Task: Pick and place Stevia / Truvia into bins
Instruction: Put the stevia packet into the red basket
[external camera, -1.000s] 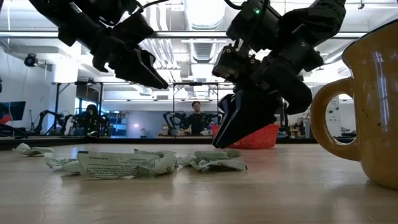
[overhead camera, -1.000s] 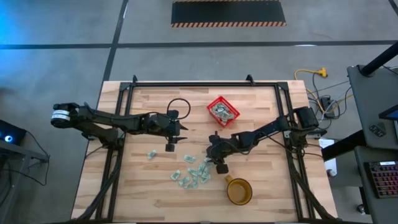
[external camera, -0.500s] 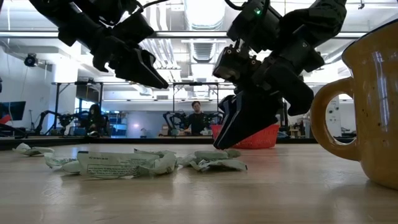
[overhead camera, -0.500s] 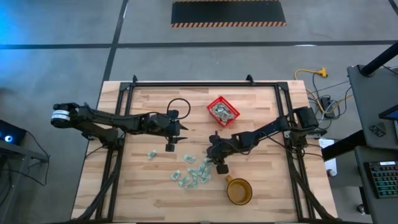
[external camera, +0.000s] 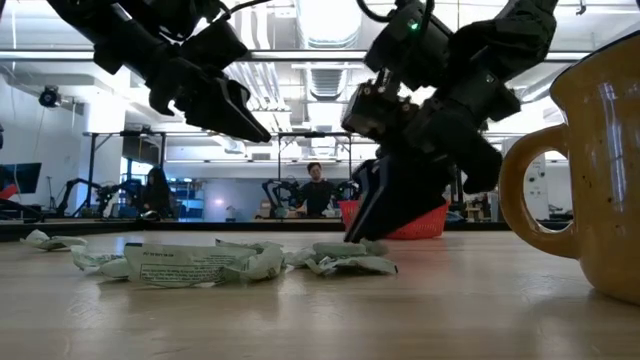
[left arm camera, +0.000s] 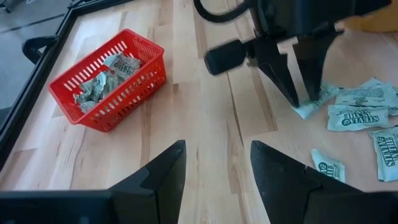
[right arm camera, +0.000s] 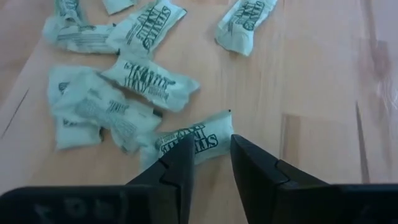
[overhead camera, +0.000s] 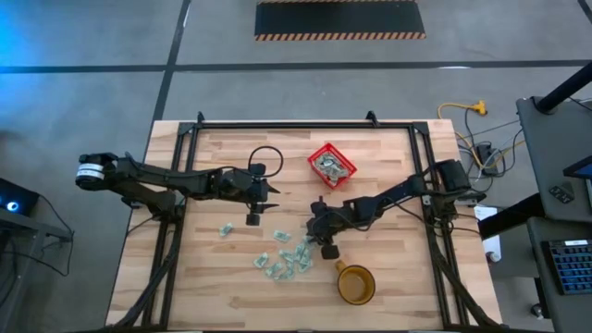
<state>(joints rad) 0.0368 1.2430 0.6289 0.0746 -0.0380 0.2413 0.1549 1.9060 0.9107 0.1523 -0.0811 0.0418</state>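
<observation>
Lower than a second ago, the right tool point(external camera: 362, 232) now has its fingertips down at the edge of the sachet pile in the low view, where before they hung just above it; the left arm has not shifted. In the right wrist view the two dark fingers point(right arm camera: 180, 163) stand a little apart, straddling the end of one Stevia sachet point(right arm camera: 186, 144) that lies flat on the wooden surface point(right arm camera: 311, 93); the sachet is not lifted, and the fingers have not closed on it. More sachets point(overhead camera: 285, 259) lie scattered across the middle and near part of the surface, some overlapping, and one lone sachet point(overhead camera: 225, 229) sits apart toward the left side.

The left tool point(left arm camera: 214, 165) hangs above the surface with its fingers partly open and nothing between them, near the middle of the surface in the high view point(overhead camera: 252, 218).

The red basket point(overhead camera: 332, 166) rests toward the far side of the surface, well apart from the loose pile, and already holds several sachets point(left arm camera: 102, 78). An amber-brown cup point(overhead camera: 355, 284) with a handle stands near the front edge, just beside the pile and close to the right tool. In the room behind, a person point(external camera: 317, 190) shows far off.
</observation>
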